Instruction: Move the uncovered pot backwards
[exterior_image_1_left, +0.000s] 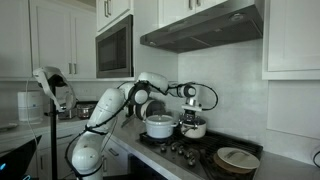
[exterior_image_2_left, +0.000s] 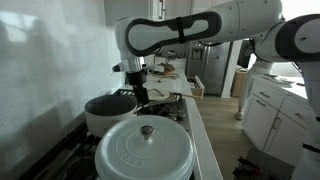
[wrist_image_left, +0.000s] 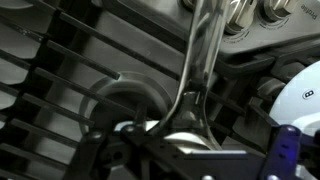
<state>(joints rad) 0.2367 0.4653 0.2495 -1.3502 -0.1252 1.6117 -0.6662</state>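
The uncovered pot (exterior_image_1_left: 195, 129) is small and white and stands on the stove beside the larger lidded pot. It also shows in an exterior view (exterior_image_2_left: 106, 108), behind the white lid. My gripper (exterior_image_1_left: 190, 112) points straight down onto it (exterior_image_2_left: 140, 96). In the wrist view the pot's rim (wrist_image_left: 168, 132) lies right under the jaws (wrist_image_left: 185, 140), and its long shiny handle (wrist_image_left: 200, 50) runs away up the picture. The fingers are open over the pot at the base of the handle.
The larger pale lidded pot (exterior_image_1_left: 159, 125) (exterior_image_2_left: 143, 150) stands close beside the small pot, and its lid shows at the wrist view's edge (wrist_image_left: 300, 95). A pale round lid (exterior_image_1_left: 237, 158) sits near the stove's end. Black grates (wrist_image_left: 70, 70), a wall and a range hood (exterior_image_1_left: 200, 28) surround the stove.
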